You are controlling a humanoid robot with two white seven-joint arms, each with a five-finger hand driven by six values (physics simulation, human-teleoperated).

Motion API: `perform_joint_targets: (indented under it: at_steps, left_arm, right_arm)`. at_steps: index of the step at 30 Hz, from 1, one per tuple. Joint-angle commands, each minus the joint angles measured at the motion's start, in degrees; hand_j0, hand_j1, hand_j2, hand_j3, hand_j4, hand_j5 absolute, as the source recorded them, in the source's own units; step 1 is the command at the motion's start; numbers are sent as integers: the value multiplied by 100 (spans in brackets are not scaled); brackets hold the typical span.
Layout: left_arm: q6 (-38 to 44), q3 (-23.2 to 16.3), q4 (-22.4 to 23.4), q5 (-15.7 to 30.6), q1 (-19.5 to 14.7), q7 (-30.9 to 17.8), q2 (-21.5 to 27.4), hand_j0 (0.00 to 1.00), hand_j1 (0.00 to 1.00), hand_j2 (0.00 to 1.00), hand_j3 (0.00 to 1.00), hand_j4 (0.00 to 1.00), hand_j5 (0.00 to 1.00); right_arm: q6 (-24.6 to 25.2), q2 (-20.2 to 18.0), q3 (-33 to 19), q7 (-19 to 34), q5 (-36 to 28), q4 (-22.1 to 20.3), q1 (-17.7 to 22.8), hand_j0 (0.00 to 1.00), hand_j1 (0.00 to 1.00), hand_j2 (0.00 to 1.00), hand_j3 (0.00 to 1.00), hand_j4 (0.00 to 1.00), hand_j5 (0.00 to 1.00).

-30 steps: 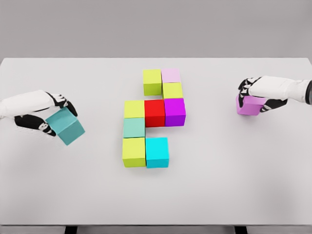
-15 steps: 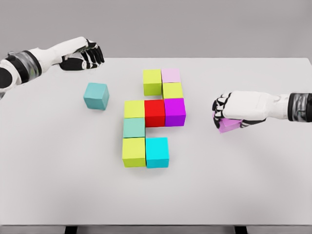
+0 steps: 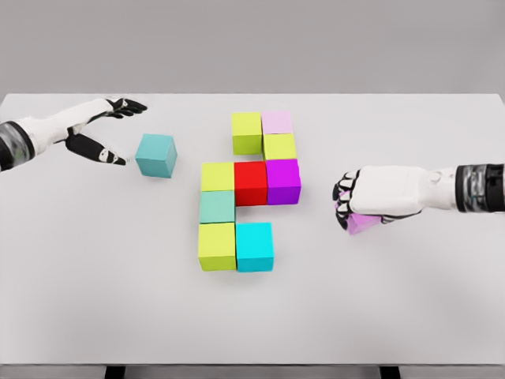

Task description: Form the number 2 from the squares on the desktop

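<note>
Several coloured cubes form a stepped cluster at mid-table: a lime cube [image 3: 246, 132] and a pale pink cube [image 3: 277, 121] on top, a red cube [image 3: 250, 182] and a purple cube [image 3: 283, 181] in the middle row, a cyan cube [image 3: 254, 246] at the bottom. A loose teal cube [image 3: 155, 155] rests left of the cluster. My left hand [image 3: 114, 130] is open just left of it, fingers spread, with one fingertip close to its side. My right hand [image 3: 353, 204] is shut on a violet cube [image 3: 361, 223], right of the cluster; the cube is mostly hidden under the palm.
The white table [image 3: 410, 300] has its front edge low in the view and a grey wall behind. Bare surface lies in front of the cluster and at the far right.
The left hand came down from the table's back edge and opened beside the teal cube, which has not moved. The right hand carried the violet cube a little leftward and lower, toward the cluster.
</note>
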Motion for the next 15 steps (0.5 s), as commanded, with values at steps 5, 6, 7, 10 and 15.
perform_joint_targets:
  at_steps: [5, 6, 7, 10, 15]
  left_arm:
    - [-181, -65, -357, 558, 281, -5, 564, 100, 100, 100, 100, 100, 100]
    - [-243, -188, -357, 558, 281, 3, 555, 100, 100, 100, 100, 100, 100]
    - [-357, -214, -366, 567, 281, -5, 564, 100, 100, 100, 100, 100, 100]
    - [-594, -381, -366, 567, 334, -23, 608, 100, 100, 100, 100, 100, 100]
    - [-911, -548, -340, 558, 492, -14, 635, 100, 100, 100, 100, 100, 100]
  right_arm:
    - [15, 244, 609, -4, -70, -7, -272, 49, 49, 49, 49, 49, 49]
    - [15, 297, 741, -4, -70, -7, -360, 49, 49, 49, 49, 49, 49]
    - [15, 340, 776, -4, -70, -7, -360, 49, 49, 49, 49, 49, 49]
    - [15, 437, 952, -4, -79, -7, -378, 48, 48, 48, 48, 48, 48]
    - [15, 437, 970, -4, -88, -7, -431, 61, 61, 61, 61, 61, 61]
